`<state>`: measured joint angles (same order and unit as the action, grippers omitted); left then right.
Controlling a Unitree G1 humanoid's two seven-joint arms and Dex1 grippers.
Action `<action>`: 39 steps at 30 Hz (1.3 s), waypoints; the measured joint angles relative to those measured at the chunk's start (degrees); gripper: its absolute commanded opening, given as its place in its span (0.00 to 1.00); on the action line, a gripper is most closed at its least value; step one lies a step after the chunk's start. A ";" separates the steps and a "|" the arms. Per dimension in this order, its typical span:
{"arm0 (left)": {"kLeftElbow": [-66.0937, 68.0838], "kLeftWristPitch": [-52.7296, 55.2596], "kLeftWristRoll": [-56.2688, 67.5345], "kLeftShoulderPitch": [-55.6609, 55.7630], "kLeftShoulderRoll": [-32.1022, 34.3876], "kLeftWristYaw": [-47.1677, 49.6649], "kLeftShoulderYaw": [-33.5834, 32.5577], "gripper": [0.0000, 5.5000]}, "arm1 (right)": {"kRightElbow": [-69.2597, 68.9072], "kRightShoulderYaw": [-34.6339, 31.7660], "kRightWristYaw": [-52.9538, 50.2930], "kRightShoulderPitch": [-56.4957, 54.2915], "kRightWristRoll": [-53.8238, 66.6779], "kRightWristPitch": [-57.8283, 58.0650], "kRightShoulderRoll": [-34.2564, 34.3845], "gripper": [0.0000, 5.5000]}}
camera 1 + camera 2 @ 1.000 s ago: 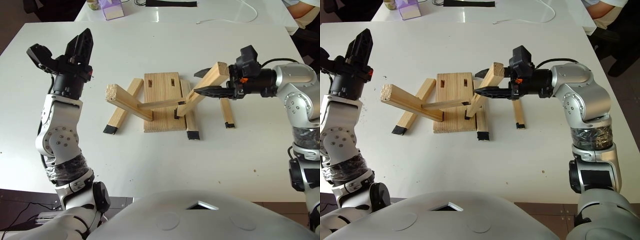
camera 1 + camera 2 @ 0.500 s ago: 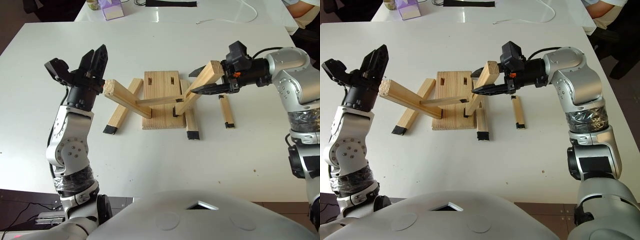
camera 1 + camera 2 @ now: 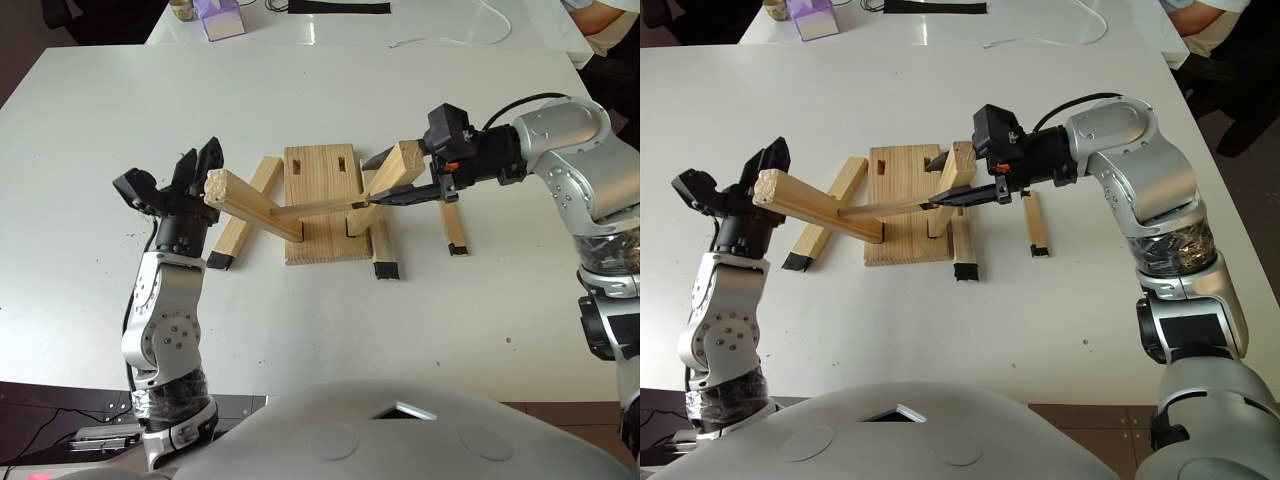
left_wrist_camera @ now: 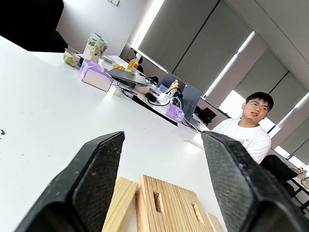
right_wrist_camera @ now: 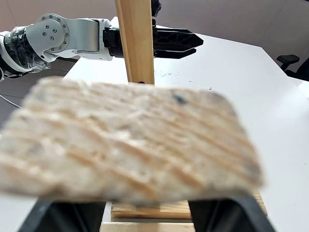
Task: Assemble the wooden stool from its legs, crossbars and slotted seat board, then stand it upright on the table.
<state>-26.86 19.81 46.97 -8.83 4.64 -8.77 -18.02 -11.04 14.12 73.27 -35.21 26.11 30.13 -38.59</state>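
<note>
Right gripper [image 3: 378, 180] clamped on the right leg [image 3: 408, 160]; left gripper [image 3: 198, 165] jaws apart, just beside the raised end of the left leg [image 3: 245, 198]; crossbar [image 3: 315, 209] joins both legs above the seat board [image 3: 320, 165], which lies flat on the table [image 3: 300, 300].

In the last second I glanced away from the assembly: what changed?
The left gripper dropped and swung inward; its open fingers now sit just beside the raised leg's end. The right gripper, gripping the other leg, shifted left and lower, tipping it more upright. Seat board and loose pieces stayed put.
</note>
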 measured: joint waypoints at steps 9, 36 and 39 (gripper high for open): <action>-1.15 -0.73 -0.54 0.17 -4.45 4.06 1.50 0.54 | -3.20 0.92 -3.55 0.84 -1.55 -0.66 0.02 0.36; -28.35 7.44 27.69 23.50 17.46 21.40 6.38 0.54 | 1.33 2.14 -4.56 -2.67 -0.96 3.72 0.13 0.36; -29.22 9.23 25.62 21.75 18.10 22.49 11.10 0.54 | 1.99 2.64 -4.20 -2.93 -1.26 2.95 0.19 0.36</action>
<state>-56.07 29.04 72.58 12.91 22.73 13.72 -6.92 -9.06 16.76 69.07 -38.14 24.85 33.08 -38.40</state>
